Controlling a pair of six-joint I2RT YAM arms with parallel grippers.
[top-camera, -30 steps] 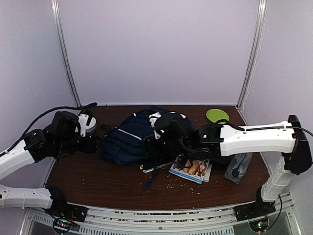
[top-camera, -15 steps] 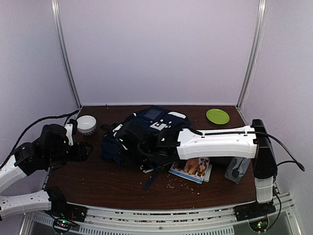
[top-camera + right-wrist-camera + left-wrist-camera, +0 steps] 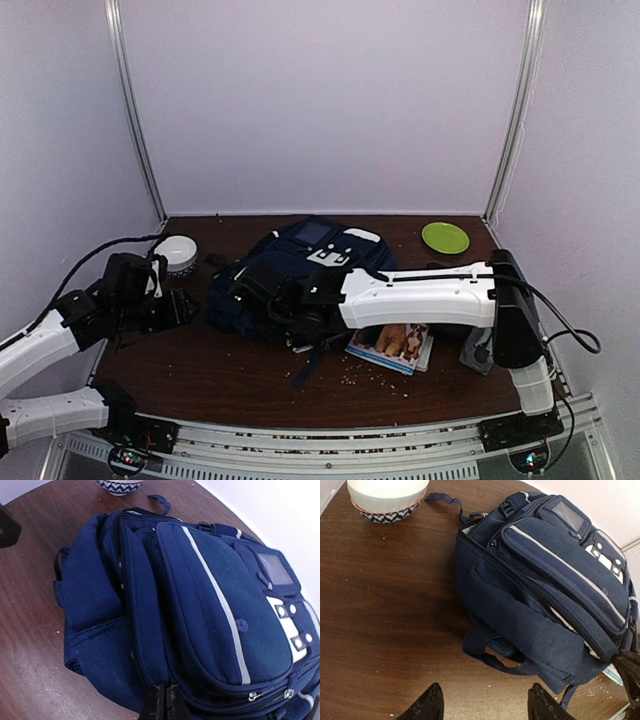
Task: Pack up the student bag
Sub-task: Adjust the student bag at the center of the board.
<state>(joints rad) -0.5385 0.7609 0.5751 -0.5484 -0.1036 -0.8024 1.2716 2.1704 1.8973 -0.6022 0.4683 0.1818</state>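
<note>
The dark wooden table carries everything. The student bag lies at its middle, back down and front pocket up. The main zip along its side faces the left arm, which suits a bag that has to be open before anything goes in. As far as the wrist views show, the main zip looks open, but packing seems not yet begun.

The right arm reaches across from 3 o'clock, low over the bag. The right gripper sits at the bag's 8 o'clock edge, its fingers pressed together with the tips against the navy fabric beside a zip line. It is probably there to catch a pull or pin the bag down, but I cannot tell whether anything is nipped between them.

The left gripper hangs at 9 o'clock of the bag, above bare wood just short of the carry handle. Its fingers are spread and hold nothing, likely waiting to take the handle or flap.

A picture-cover book lies at 4 o'clock of the bag, partly under the right arm. A grey pouch lies beyond it, close by as likely cargo. A green plate sits at 2 o'clock and a white bowl with a blue chevron band at 10 o'clock. Crumbs dot the near wood.
</note>
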